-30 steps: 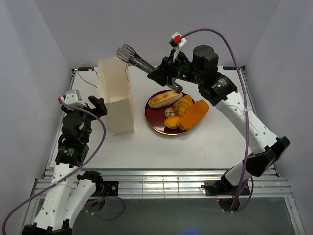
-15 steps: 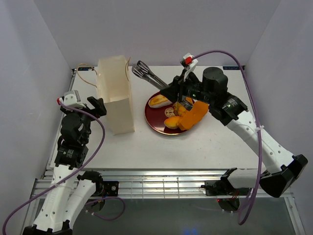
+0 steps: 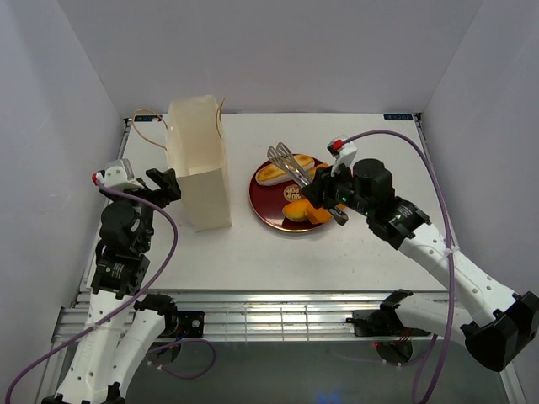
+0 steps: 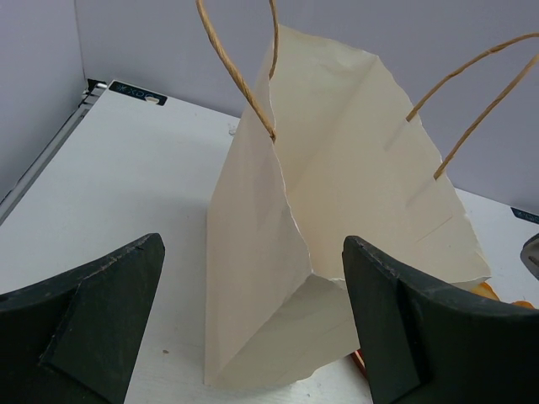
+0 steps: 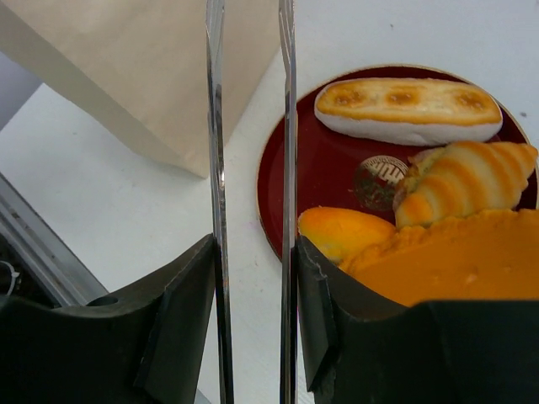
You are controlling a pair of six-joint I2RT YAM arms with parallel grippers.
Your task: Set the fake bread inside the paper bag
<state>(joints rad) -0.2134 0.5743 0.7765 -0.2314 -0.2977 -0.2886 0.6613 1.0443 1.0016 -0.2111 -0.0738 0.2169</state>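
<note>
The fake bread lies on a dark red plate (image 3: 263,206): a long cream-striped roll (image 5: 408,109), a croissant (image 5: 467,181), an oval bun (image 5: 345,231) and a flat orange slab (image 5: 455,269). My right gripper (image 3: 327,195) (image 5: 253,252) is shut on silver tongs (image 3: 286,162), whose two arms (image 5: 288,126) run up between its fingers. The tongs' tips hang over the plate's far side with no pastry in them. The tall cream paper bag (image 3: 200,168) (image 4: 337,210) stands upright left of the plate. My left gripper (image 3: 164,183) (image 4: 253,244) is open, just left of the bag.
The bag's brown string handles (image 4: 232,67) stick up above its open mouth. White walls close in the table (image 3: 354,252) at the back and both sides. A metal rail (image 3: 278,307) runs along the near edge.
My right arm has swung down and to the right, carrying the tongs from near the bag's mouth to over the plate. The left gripper has barely moved.
</note>
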